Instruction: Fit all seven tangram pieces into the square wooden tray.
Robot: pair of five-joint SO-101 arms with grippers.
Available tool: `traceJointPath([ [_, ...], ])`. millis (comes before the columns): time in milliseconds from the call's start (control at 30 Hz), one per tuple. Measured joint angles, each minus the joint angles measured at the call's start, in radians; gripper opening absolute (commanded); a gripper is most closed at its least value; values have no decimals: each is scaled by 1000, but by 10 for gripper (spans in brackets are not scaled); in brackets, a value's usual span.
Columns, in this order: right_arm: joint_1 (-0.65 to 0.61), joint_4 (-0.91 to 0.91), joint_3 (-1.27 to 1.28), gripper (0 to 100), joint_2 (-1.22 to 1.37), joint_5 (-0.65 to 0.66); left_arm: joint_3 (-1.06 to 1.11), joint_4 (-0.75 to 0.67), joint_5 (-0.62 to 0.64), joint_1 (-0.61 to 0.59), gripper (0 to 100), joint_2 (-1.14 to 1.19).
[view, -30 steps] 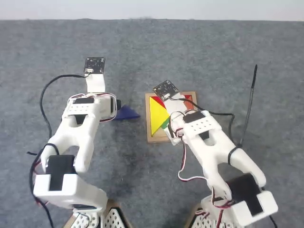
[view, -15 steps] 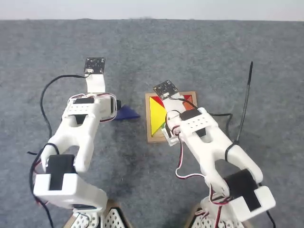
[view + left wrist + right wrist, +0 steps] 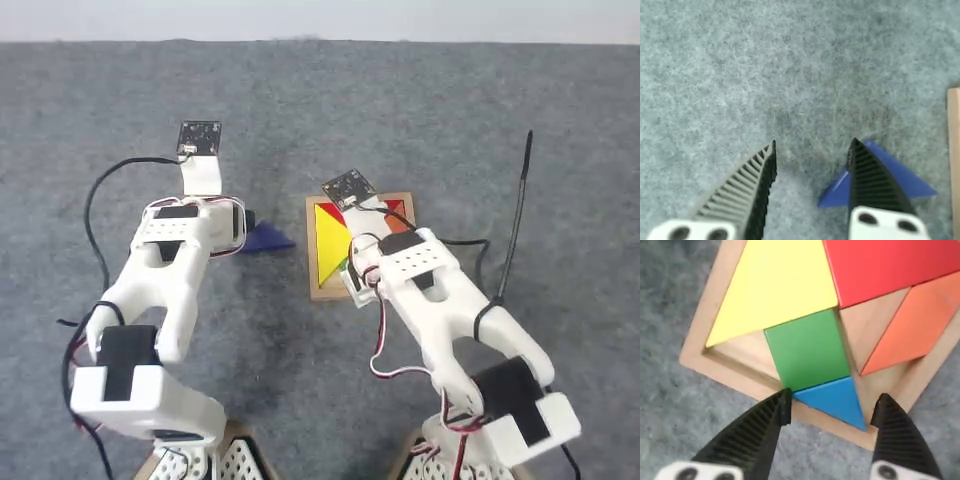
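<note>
Overhead, on a grey felt surface [image 3: 300,100]: square wooden tray [image 3: 695,357] with yellow triangle [image 3: 780,285], red triangle [image 3: 890,265], orange parallelogram [image 3: 912,325], green square [image 3: 807,350] and light blue triangle [image 3: 840,407] inside. Right gripper [image 3: 835,399] spread wide just above the light blue triangle at the tray's rim. Left gripper [image 3: 813,145] part open, low over one edge of a dark blue triangle [image 3: 835,196] lying loose on the surface, apart from the tray.

I can read no text, number or sign here. The tangram pieces [image 3: 785,290] have plain coloured faces, and the wooden tray [image 3: 730,372] has a bare rim. The small dark boards [image 3: 199,136] on the arms carry some fine marks, but these are too small for me to read.
</note>
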Motion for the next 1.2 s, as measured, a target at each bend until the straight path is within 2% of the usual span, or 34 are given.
traceJointPath([
  [133, 2, -9, 0, 270, 0, -143, 0, 0, 0, 0, 220, 0],
  [233, 3, -9, 0, 270, 0, -183, 0, 0, 0, 0, 220, 0],
  [433, 3, 9, -12, 267, 3, -186, 0, 0, 0, 0, 220, 0],
  [600, 14, 135, -153, 267, 112, -161, 0, 0, 0, 0, 220, 0],
  [800, 89, 265, -321, 268, 247, -160, 0, 0, 0, 0, 220, 0],
  [967, 104, 270, -322, 266, 250, -158, 0, 0, 0, 0, 220, 0],
  [1200, 166, 180, -215, 165, 163, -133, 0, 0, 0, 0, 220, 0],
])
